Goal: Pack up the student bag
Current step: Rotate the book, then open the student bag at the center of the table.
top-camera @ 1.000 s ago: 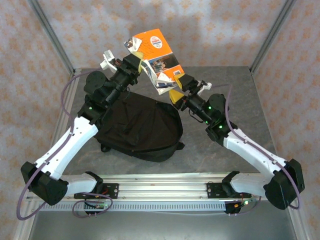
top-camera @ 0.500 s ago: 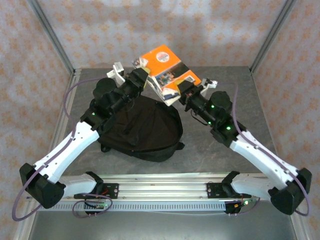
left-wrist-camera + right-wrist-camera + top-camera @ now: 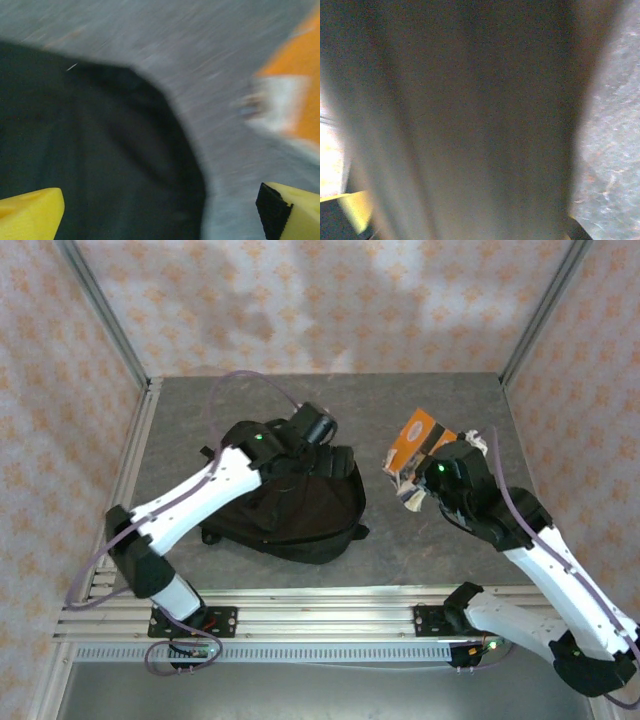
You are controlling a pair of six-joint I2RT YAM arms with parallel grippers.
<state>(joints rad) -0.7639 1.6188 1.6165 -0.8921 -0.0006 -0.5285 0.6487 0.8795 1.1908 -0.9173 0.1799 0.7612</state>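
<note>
Nearest us, the bag (image 3: pixel 290 502) lies flat on the worktop (image 3: pixel 440 395), a little left of centre. Its long axis runs roughly from 9 to 3 o'clock, with the broad end toward 9 and the narrower end pointing to about 3. We cannot make out an open zip from here.

Just beyond, at the bag's 12 o'clock edge, the left fingers (image 3: pixel 30 216) hang over the black fabric, spread wide with nothing between them. Off the bag's 3 o'clock end and apart from it, the right fingers (image 3: pixel 354 211) are closed on the orange book (image 3: pixel 418 435). They hold it tilted, and we cannot tell whether it clears the worktop.

We judge the step in hand to be getting the book into the bag, with the right arm alone carrying it. The next move calls for the left fingers to pinch the fabric at the opening and lift it. The right arm could then turn the book's narrow edge toward the gap and slide it in toward 9 o'clock.
</note>
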